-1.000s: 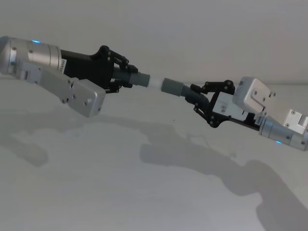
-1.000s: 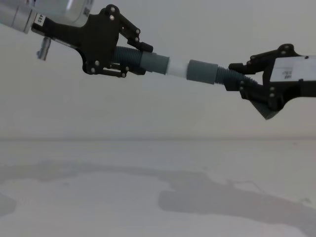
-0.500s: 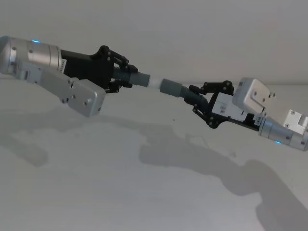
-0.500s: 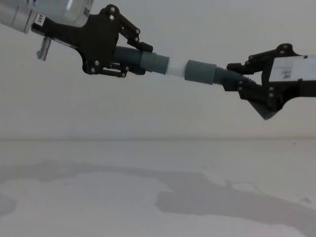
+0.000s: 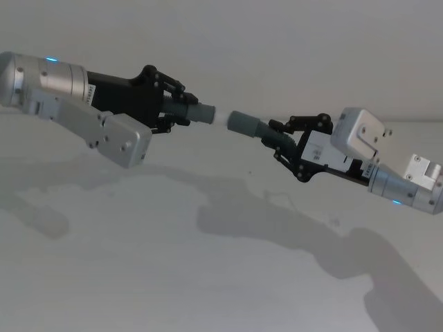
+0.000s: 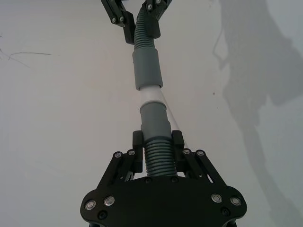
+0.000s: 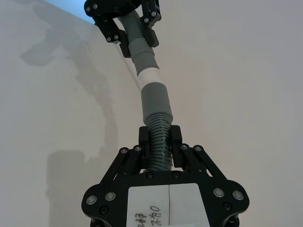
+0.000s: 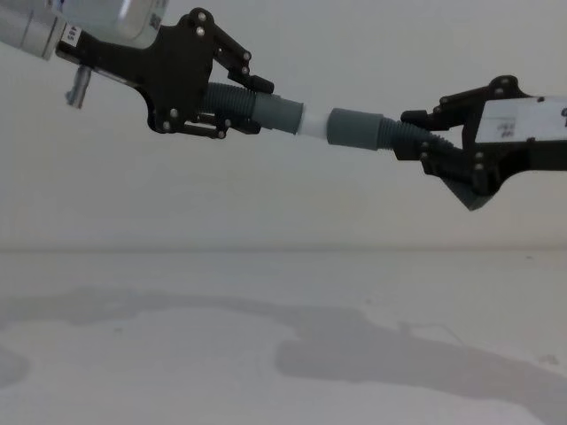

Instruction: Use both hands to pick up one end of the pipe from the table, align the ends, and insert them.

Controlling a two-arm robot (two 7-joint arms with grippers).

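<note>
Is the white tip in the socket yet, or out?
Partly in. The white tip enters the plain socket, but a white band shows between both cuffs; how deep, cannot tell.

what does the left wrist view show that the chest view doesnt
Left wrist view: it looks along the pipe's axis, so the sideways line-up of the white tip with the socket cuff is visible; they look roughly in line.

Chest view: a side-on look at both pieces held above the table, which carries their shadows.

Both: the left gripper and right gripper clamp the corrugated parts, and some white tip is exposed between the cuffs, so insertion is not complete.
</note>
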